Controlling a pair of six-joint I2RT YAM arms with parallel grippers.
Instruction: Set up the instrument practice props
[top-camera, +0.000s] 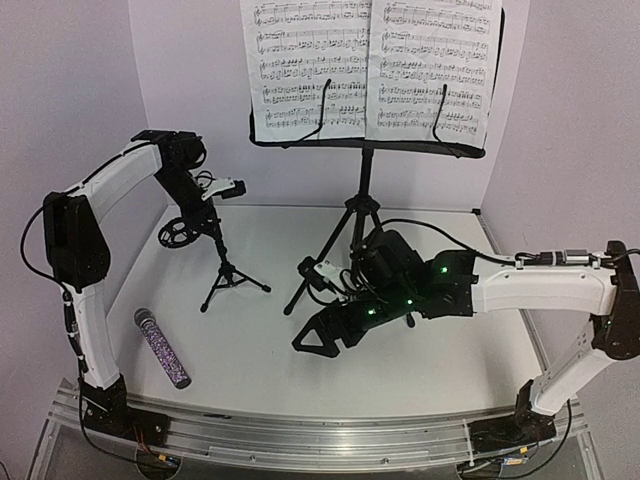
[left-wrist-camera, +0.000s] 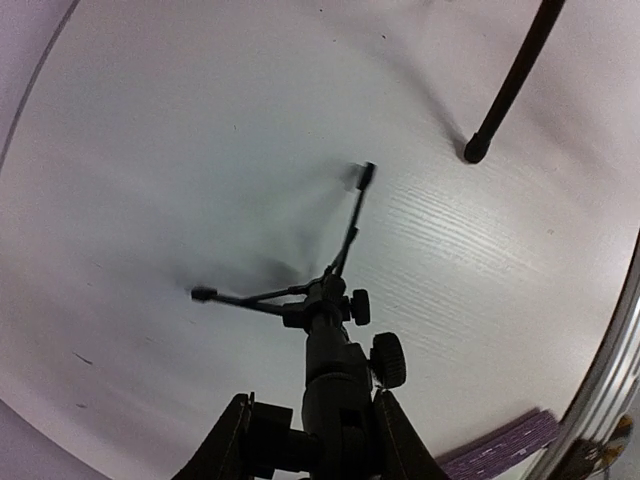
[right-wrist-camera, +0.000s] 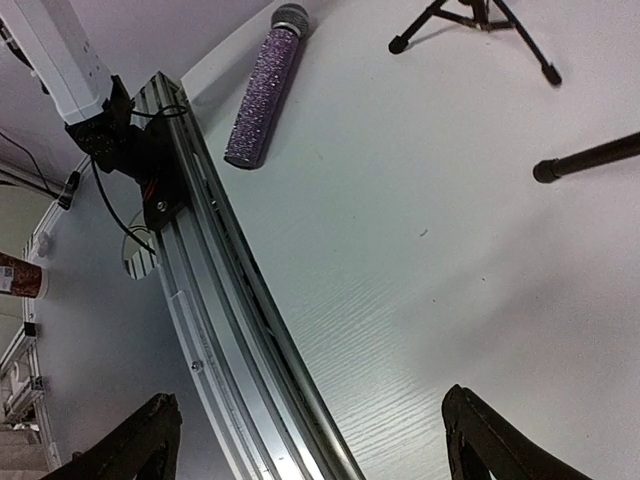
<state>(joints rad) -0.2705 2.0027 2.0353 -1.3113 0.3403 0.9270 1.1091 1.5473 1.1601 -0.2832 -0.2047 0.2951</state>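
Small black tripod mic stand (top-camera: 228, 268) tilted just off table (top-camera: 450, 370), toward left edge, mid-depth. Left gripper (left-wrist-camera: 318, 430) pinching its upper stem. Purple glitter microphone (top-camera: 162, 348) flat near front-left corner, untouched. Right gripper (right-wrist-camera: 310, 440) spread wide, empty, above front-centre. Music stand (top-camera: 365, 190) with sheet music (top-camera: 370, 60) at back edge.

Risks:
- grip sits high on stem, so sideways pull could tip tripod
- round microphone could roll toward front edge if nudged
- tripod foot near music-stand leg, snag possible

From where I stand, not one word, brand or number can be read. The white sheet-music pages (top-camera: 370, 65) on the black music stand (top-camera: 365, 147) show printed staves and notes. Any lettering on them is too small to make out.
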